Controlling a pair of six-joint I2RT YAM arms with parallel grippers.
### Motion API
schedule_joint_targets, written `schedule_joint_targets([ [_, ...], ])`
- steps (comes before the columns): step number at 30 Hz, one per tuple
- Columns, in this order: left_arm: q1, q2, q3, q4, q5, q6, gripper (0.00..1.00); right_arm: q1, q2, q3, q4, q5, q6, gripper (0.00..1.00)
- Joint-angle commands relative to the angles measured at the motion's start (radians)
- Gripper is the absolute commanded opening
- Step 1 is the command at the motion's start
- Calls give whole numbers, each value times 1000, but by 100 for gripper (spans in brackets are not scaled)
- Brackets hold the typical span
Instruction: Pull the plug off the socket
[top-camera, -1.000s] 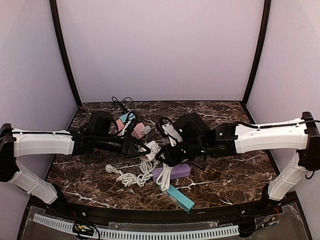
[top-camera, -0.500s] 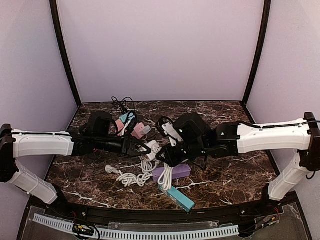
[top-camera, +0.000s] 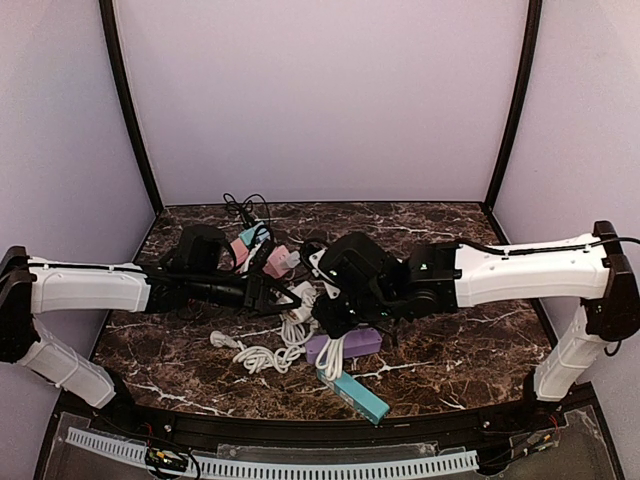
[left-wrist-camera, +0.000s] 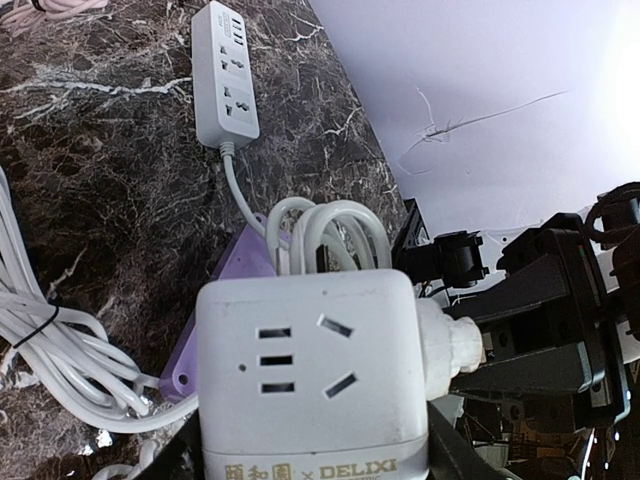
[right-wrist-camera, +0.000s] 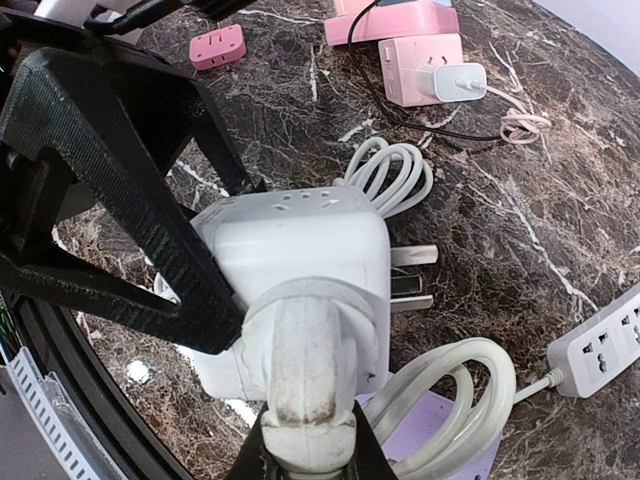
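plug (right-wrist-camera: 300, 375), white and round, sits pushed into the side of a white cube socket (left-wrist-camera: 310, 375) over the middle of the marble table (top-camera: 450, 350). nearest the arm bases lies a teal power strip (top-camera: 362, 398), then a purple one (top-camera: 362, 342) and a coiled white cable (top-camera: 262, 353). the left gripper (left-wrist-camera: 310, 465) clamps the cube from both sides. the right gripper (right-wrist-camera: 305, 455) is closed tight on the plug. behind them lie pink adapters (top-camera: 274, 263).
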Motion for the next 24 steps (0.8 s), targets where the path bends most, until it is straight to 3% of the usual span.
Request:
schedule_joint_targets([
  [1,25,15,-12,-29,-32,12,1,7,-15,42,9,54,8,0],
  [13,26,-38,-19,5,76,127,1,-145,-162,-140,204,-201,111,0],
  [24,25,-40,-7,-9,55,107,1,-143,-161,-152,211,-187,95,0],
])
